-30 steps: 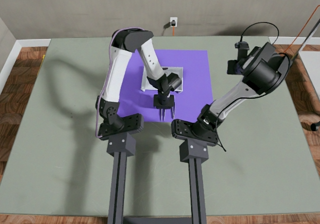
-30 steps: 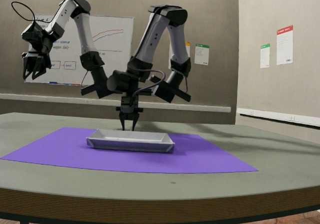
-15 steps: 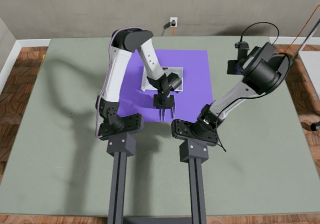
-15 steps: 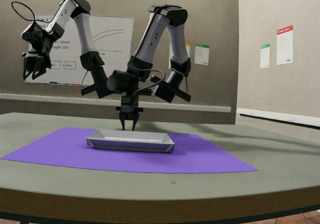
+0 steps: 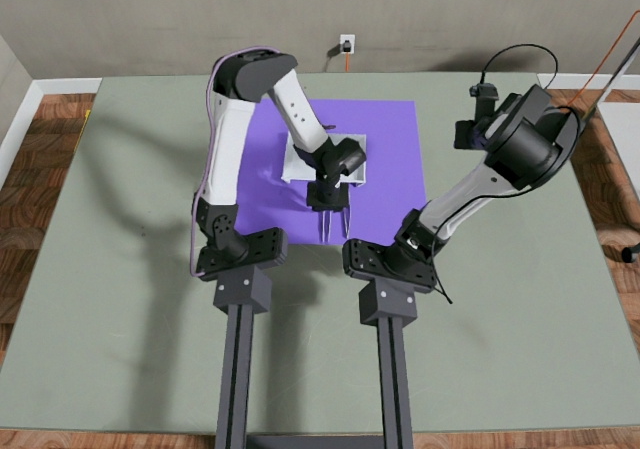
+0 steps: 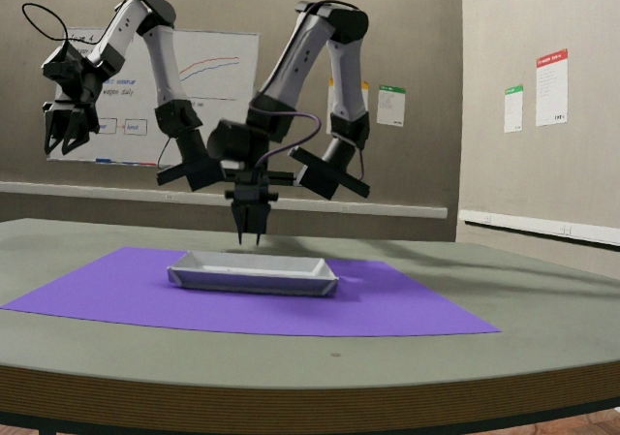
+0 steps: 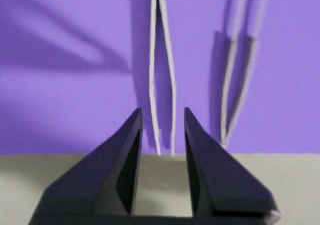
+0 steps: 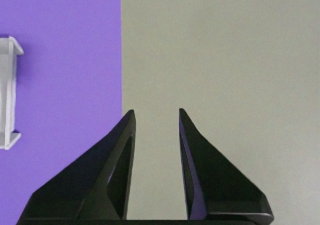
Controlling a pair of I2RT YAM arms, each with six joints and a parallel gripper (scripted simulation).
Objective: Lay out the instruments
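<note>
Landmark: the white tray (image 5: pixel 287 156) (image 6: pixel 253 284) (image 8: pixel 10 92), upright on the purple cloth (image 5: pixel 392 144) (image 6: pixel 260 320) (image 7: pixel 65 110) (image 8: pixel 75 110). The left wrist view alone gives two instruments in detail: a plain tweezer-like instrument (image 5: pixel 324 227) (image 7: pixel 150 75) and, beside it with a gap between, a two-legged instrument with thicker upper parts (image 5: pixel 346 222) (image 7: pixel 227 80). Both lie on the arm-base side of the tray; the exterior view shows neither.

Plain instrument: pale, slender, legs meeting at one end, free tips reaching the cloth's edge. Second: legs meeting at the edge-side tip.

Left gripper (image 5: pixel 327 210) (image 6: pixel 248 244) (image 7: pixel 162 110): above that same side of the tray, fingers parted, nothing pinched. Right gripper (image 6: pixel 54 152) (image 8: pixel 157 111): well off to the tray's side, fingers parted, empty.

Hidden: part of the tray's interior, under the left arm. A dark piece (image 5: pixel 328 126) over the tray's far wall is part of that arm.
</note>
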